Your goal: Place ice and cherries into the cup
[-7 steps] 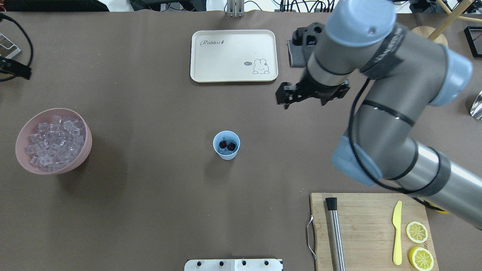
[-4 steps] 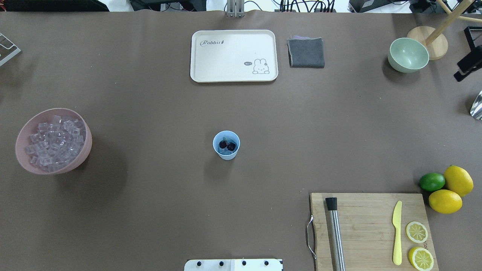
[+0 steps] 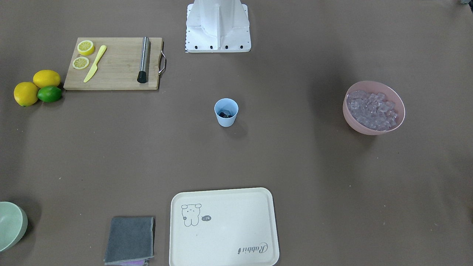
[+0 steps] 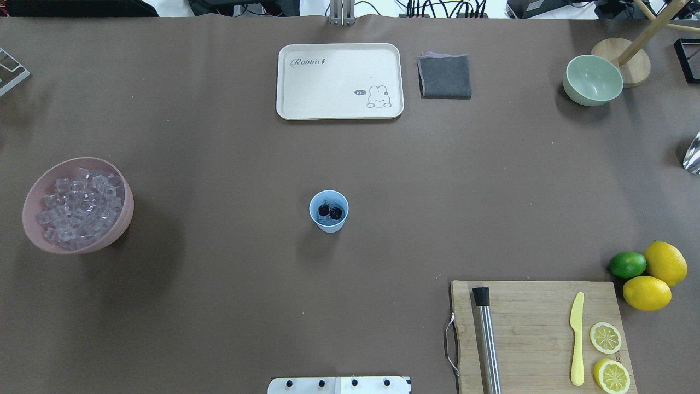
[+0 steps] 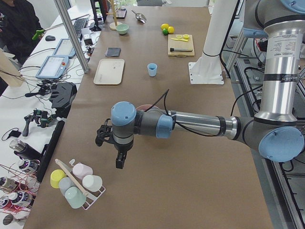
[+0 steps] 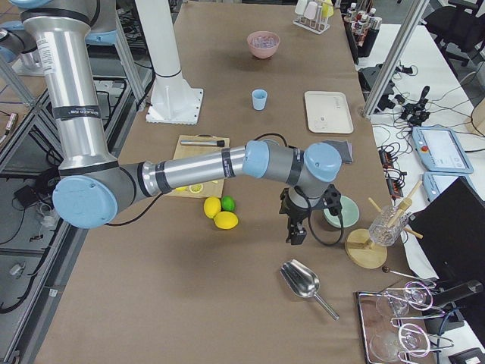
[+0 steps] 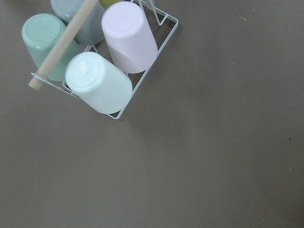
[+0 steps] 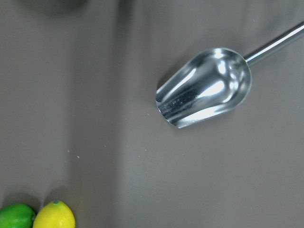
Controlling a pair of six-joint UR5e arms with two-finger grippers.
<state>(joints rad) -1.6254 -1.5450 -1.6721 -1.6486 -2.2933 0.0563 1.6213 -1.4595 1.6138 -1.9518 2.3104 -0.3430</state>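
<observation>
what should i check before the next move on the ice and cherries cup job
1. The cherries are inside the cup: ok.
2. There is ice in the cup, a clear piece showing under the cherries: ok.
3. The cup stands upright: ok.
4. The left gripper and right gripper are far from the cup, at opposite ends of the table: ok.
5. Whether the grippers are open or shut: both are open.

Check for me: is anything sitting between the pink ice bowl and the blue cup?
Nothing visible. Between the pink bowl and the cup lies only bare table; the tray, cloth and cutting board sit well off that line. The cherries already lie in the cup.
</observation>
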